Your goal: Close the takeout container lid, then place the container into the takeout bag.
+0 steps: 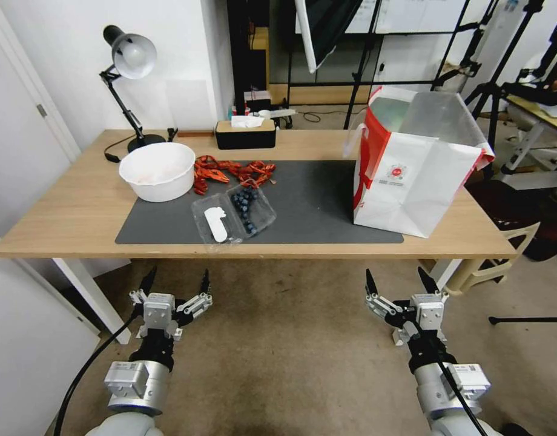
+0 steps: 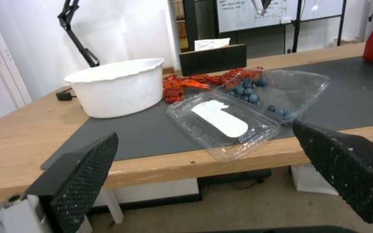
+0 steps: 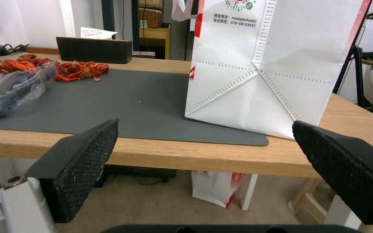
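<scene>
Both claws spread, empty, below table edge. Takeout container (image 1: pixel 234 214) lies open ahead of left gripper (image 1: pixel 174 283); lid (image 1: pixel 215 222) nearest. Advise folding lid squarely over berries. Right gripper (image 1: pixel 401 281) faces takeout bag (image 1: pixel 411 175).

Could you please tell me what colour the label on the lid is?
White, on the clear lid; clearest in the left wrist view.

clear glossy plastic container (image 1: pixel 235 214), matt grey mat (image 1: pixel 315 206), smooth wood table (image 1: pixel 60 212), creased white paper bag (image 1: pixel 411 181).
</scene>
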